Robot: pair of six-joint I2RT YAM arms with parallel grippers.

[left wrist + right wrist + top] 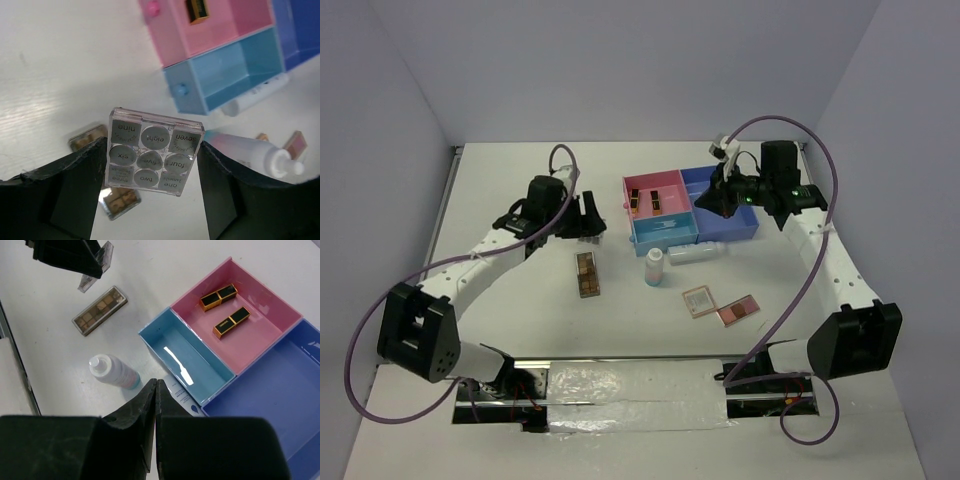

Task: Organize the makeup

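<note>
Over the table (pixel 520 330), left gripper (pixel 582 222) pinches the palette (pixel 152 150) by its edges, so it might slip mid-carry; right gripper (pixel 156 405) is closed, empty.

White table (pixel 650 335) enclosed on three sides by plain pale lavender-grey walls (pixel 640 60).

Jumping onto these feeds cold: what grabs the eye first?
The left gripper holds a clear nine-pan grid palette above the table, left of the pink-and-blue tray. That tray sits right of centre, with two black-gold pieces in its pink compartment. The right gripper hovers by the tray, shut and empty.
</note>
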